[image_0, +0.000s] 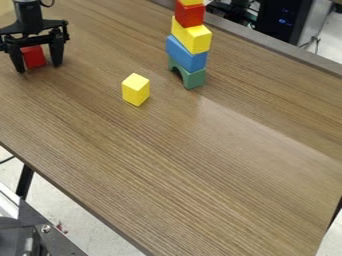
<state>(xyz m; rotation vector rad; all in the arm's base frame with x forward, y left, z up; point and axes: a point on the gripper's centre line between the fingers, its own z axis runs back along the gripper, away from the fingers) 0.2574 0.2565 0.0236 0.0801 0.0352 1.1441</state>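
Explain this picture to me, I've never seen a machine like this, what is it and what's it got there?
A fixed camera looks down at a slant on a wood-grain table. The black machine at the upper left is a robot arm; its end is a two-fingered hand. The fingers are spread, with a red block showing between them; whether they touch it, I can't tell. Nearer the middle sits a lone yellow block. Beyond it stands a tower: green arch at the bottom, then blue, yellow, red and another yellow piece, cut off by the picture's edge.
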